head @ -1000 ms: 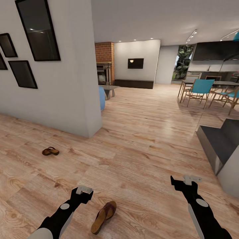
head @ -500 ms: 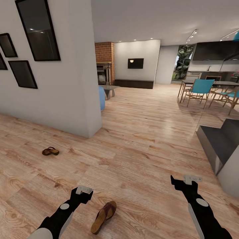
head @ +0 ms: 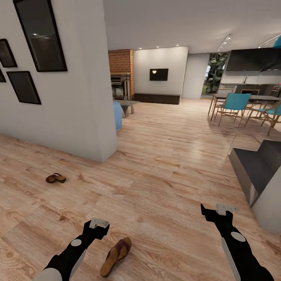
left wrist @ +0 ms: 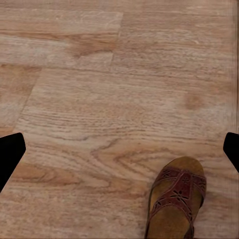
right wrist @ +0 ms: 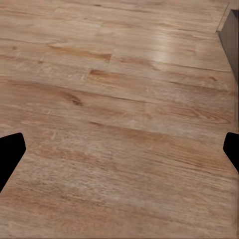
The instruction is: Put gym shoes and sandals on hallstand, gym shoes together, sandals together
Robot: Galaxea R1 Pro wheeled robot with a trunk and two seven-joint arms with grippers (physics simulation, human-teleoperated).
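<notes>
One brown sandal (head: pixel 115 256) lies on the wood-plank corridor floor (head: pixel 164 183) just right of my left gripper (head: pixel 97 224). Its toe end, with reddish-brown straps, shows in the left wrist view (left wrist: pixel 175 204) beside and below the open left gripper (left wrist: pixel 119 152), whose fingers hold nothing. The second sandal (head: pixel 56 178) lies farther off to the left, near the white wall. My right gripper (head: pixel 218 210) hovers open over bare floor (right wrist: pixel 119 124). The gym shoes and the hallstand are out of view.
A white wall (head: pixel 74 97) with black frames ends in a corner ahead on the left. A dark grey stepped unit (head: pixel 253 168) stands at the right. Farther back are a blue pouf (head: pixel 117 115), a brick fireplace (head: pixel 121 78) and a dining table with teal chairs (head: pixel 234 105).
The whole picture has shifted a little: the camera has moved, so the wall and both sandals sit slightly more to the left and lower. Both arms keep their pose.
</notes>
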